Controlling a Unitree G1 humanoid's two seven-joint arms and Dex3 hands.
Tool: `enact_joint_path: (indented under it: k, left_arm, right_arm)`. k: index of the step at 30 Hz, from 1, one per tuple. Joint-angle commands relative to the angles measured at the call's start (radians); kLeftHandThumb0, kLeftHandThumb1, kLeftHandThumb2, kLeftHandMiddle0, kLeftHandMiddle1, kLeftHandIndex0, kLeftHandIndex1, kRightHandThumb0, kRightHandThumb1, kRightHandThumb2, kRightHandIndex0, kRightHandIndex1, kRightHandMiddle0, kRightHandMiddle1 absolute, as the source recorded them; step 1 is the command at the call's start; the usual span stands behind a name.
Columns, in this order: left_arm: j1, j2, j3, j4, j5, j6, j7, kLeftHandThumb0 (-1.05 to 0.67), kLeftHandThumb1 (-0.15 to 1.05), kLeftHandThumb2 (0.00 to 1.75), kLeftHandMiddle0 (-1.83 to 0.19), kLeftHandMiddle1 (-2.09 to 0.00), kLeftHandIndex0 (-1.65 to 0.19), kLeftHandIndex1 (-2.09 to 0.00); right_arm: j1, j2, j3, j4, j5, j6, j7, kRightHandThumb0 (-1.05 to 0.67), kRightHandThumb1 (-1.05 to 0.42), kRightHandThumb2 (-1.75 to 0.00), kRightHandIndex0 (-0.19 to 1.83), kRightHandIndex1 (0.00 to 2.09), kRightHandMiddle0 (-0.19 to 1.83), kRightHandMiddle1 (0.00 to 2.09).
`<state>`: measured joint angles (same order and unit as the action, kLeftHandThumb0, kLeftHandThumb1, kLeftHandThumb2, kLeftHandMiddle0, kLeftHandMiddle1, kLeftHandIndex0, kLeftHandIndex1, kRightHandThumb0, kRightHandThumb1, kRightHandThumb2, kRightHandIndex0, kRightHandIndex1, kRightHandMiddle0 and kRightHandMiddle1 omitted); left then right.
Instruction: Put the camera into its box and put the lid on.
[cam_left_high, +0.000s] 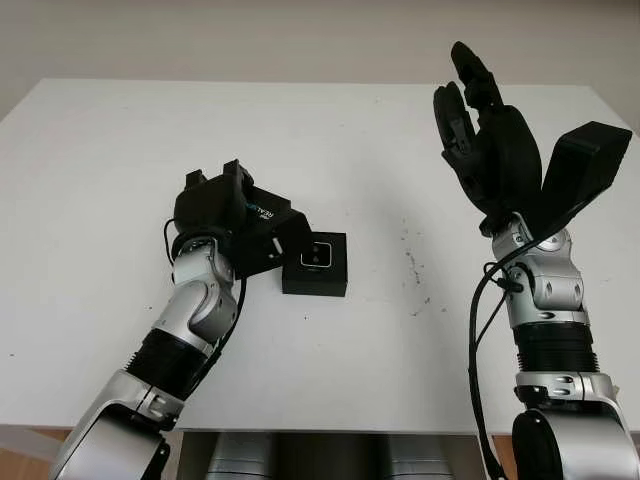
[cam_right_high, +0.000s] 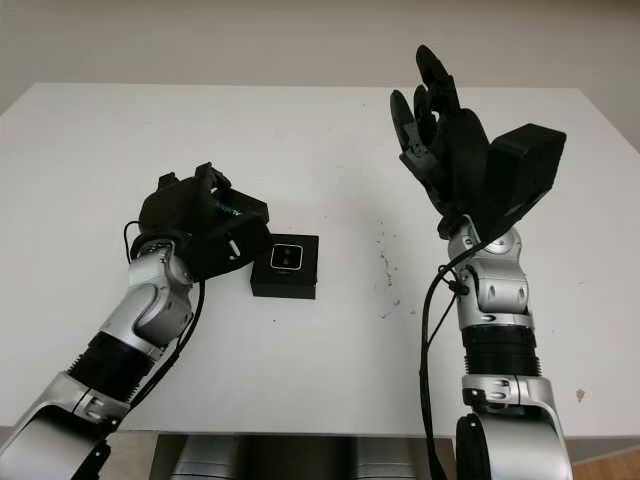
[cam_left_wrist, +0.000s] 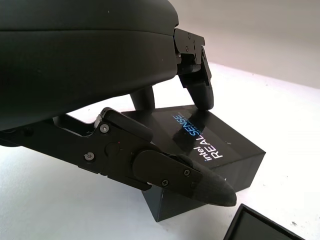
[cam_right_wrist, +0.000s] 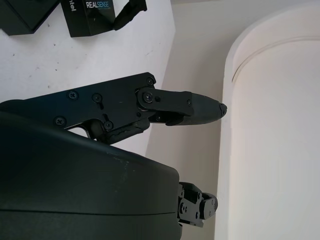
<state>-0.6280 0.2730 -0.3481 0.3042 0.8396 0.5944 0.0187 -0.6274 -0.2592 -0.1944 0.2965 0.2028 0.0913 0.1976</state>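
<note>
A black box lies open on the white table, left of centre. Inside it the camera shows a dark face with a pale rim. Just left of the box sits the black lid, printed "intel REALSENSE" and tilted, one edge on the table. My left hand is shut on the lid, a finger on its top and the thumb against its side. My right hand is open, raised above the table's right side, well away from both.
The table's front edge runs close to my arms. A few small dark specks mark the surface right of the box. The box corner lies close beside the lid.
</note>
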Motion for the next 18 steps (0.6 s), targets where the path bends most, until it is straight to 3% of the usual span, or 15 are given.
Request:
enact_joint_path:
  k: [1,3,9,13,18]
  left_arm:
    - [0.015,0.01,-0.005,0.022,0.006,-0.011,0.025,-0.07,1.01,0.06,-0.05,-1.9,-0.02,-1.43]
    - [0.015,0.022,0.0,0.026,0.0,-0.032,0.036,-0.06,1.02,0.06,-0.12,-1.83,-0.07,-1.49]
    - [0.012,0.079,0.02,0.032,-0.019,-0.124,0.065,-0.06,0.99,0.05,-0.25,-1.44,-0.3,-1.25]
    - [0.001,0.12,0.058,0.035,-0.058,-0.19,0.083,-0.05,0.96,0.05,-0.31,-1.36,-0.36,-1.24]
    - [0.008,0.176,0.111,0.0,-0.12,-0.304,0.09,-0.04,0.97,0.05,-0.3,-1.41,-0.33,-1.37]
  right_arm:
    - [0.008,-0.004,-0.005,-0.027,0.003,0.002,-0.001,-0.54,-1.05,-0.45,-0.15,0.05,-0.16,0.3]
    - [0.009,-0.006,0.0,-0.025,-0.002,0.0,0.001,-0.53,-1.05,-0.46,-0.15,0.05,-0.17,0.29]
    - [0.01,-0.002,0.001,-0.024,-0.001,-0.001,0.002,-0.54,-1.05,-0.47,-0.15,0.05,-0.16,0.28]
    - [0.01,0.0,-0.004,-0.025,0.005,0.009,-0.001,-0.54,-1.05,-0.47,-0.15,0.05,-0.15,0.29]
    - [0.016,-0.009,0.004,-0.024,-0.007,0.002,0.005,-0.55,-1.05,-0.48,-0.16,0.05,-0.16,0.31]
